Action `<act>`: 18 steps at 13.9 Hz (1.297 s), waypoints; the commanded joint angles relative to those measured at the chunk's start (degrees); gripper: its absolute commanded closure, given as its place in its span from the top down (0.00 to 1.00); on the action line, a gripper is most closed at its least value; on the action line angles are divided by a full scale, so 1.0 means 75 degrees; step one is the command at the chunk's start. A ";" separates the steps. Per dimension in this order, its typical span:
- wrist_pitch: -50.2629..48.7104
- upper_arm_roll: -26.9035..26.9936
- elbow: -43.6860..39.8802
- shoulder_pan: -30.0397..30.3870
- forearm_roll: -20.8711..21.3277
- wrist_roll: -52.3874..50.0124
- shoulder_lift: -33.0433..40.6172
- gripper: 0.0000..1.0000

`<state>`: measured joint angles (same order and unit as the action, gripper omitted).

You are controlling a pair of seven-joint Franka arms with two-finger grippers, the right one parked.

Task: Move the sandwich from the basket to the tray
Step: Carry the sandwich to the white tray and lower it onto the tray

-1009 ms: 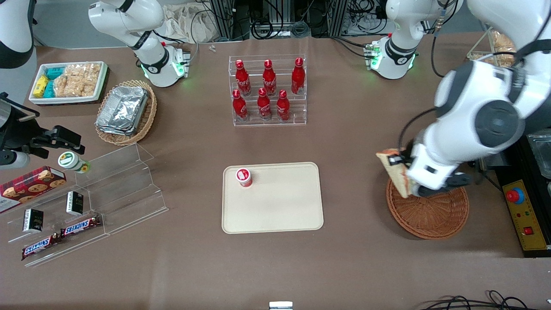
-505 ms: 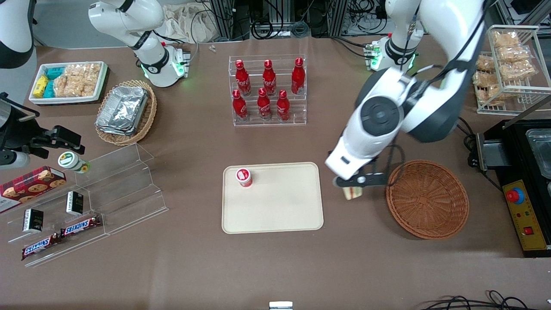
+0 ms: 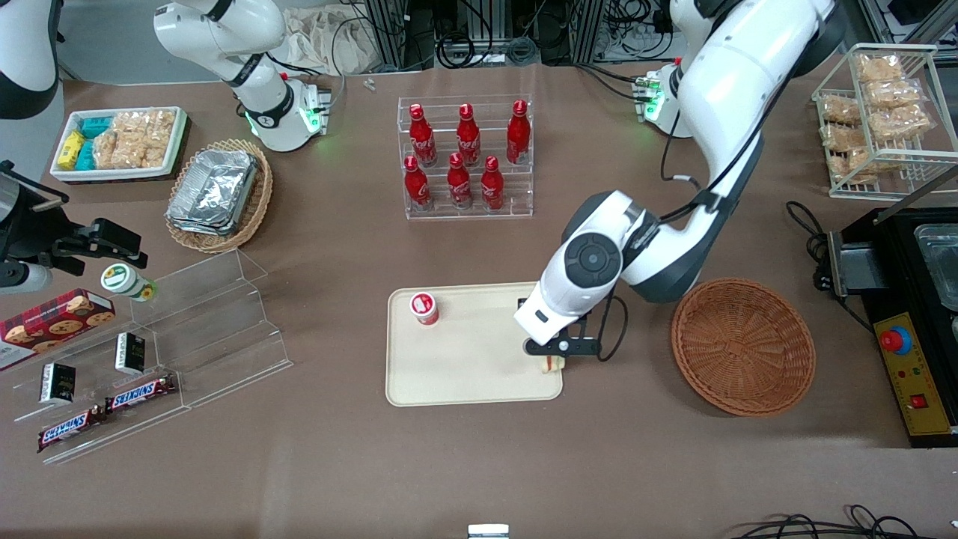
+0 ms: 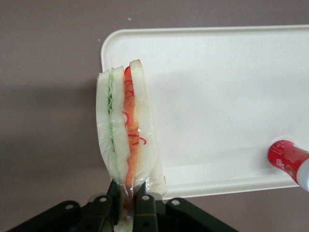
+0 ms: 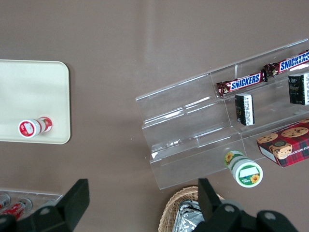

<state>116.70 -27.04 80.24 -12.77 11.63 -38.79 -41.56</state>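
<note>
The left arm's gripper [image 4: 129, 202] was clamped on the narrow end of the sandwich [image 4: 126, 126], both fingers [image 4: 145, 209] pressed against its wrapped sides, with the red and green filling edge facing the wrist camera. The sandwich hung over the corner of the tray [image 3: 479, 374] nearest the basket [image 3: 742, 346], which was well apart toward the working arm's end. A red-capped bottle [image 3: 423, 308] lay on the tray's corner toward the parked arm, clear of the gripper.

Seen from the front, a clear acrylic rack of six red cola bottles [image 3: 465, 157] stands at twelve o'clock of the table's middle. A tan oval wicker basket of foil containers [image 3: 218, 195] sits at ten, and a clear stepped acrylic shelf [image 3: 224, 329] at eight.
</note>
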 commanded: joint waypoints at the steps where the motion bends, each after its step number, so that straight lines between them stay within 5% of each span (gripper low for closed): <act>1: 0.0084 0.0019 -0.0187 -0.0090 0.0091 0.0027 -0.0317 0.00; 5: 0.0272 0.0019 -0.0187 -0.0090 0.0114 0.0027 -0.0657 0.00; 6: 0.0283 0.0019 -0.0187 -0.0090 0.0091 0.0027 -0.0646 0.21; 7: 0.0272 0.0031 -0.0198 -0.0078 0.0091 0.0016 -0.0646 0.63; 8: 0.0191 0.0031 -0.0222 -0.0078 0.0056 -0.0054 -0.0634 0.88; 9: 0.0178 0.0031 -0.0210 -0.0090 0.0044 -0.0101 -0.0599 0.99; 18: -0.3134 -0.0016 -0.0620 0.1268 -0.0660 0.1852 0.0816 0.99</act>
<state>98.21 -27.02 75.28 -5.85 7.98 -29.66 -40.24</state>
